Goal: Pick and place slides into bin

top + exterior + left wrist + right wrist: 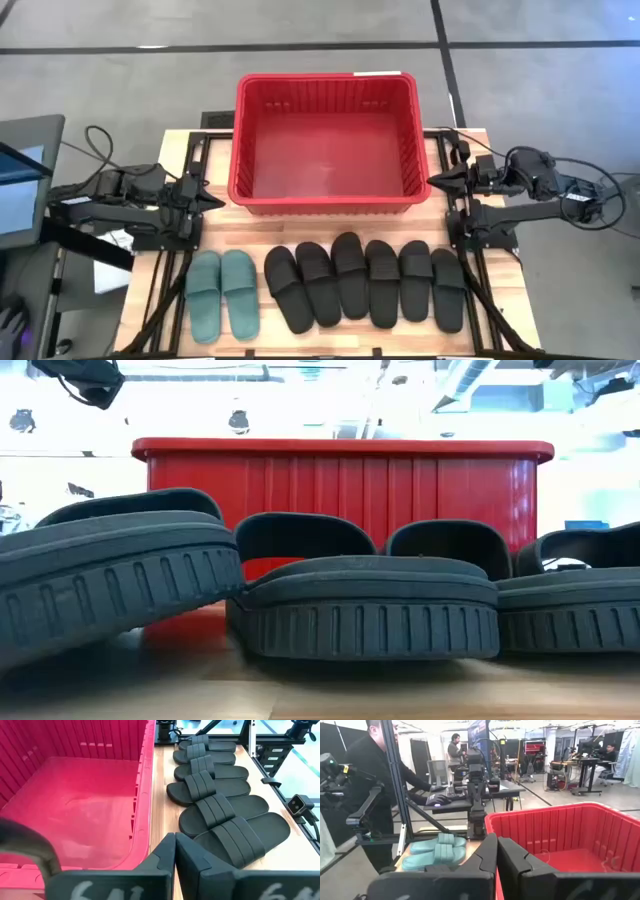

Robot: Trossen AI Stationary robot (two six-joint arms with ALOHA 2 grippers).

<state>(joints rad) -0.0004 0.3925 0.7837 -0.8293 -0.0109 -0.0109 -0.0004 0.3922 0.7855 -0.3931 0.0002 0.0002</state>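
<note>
The red bin (325, 203) stands at the table's far middle with nothing in it. It also shows in the left wrist view (142, 795) and the right wrist view (560, 827). A sage-green pair of slides (222, 293) lies sole-down near the front left. Several black slides (365, 285) lie side by side to its right, sole-down, and fill the low view (365, 610). My left gripper (215, 200) is shut and empty at the bin's left near corner. My right gripper (433, 181) is shut and empty at the bin's right side.
Black frame rails (160, 290) run along the table's left and right sides (480, 280). A laptop (20, 180) sits off the left edge. In the right wrist view, people (375, 780) stand and sit at desks beyond the table.
</note>
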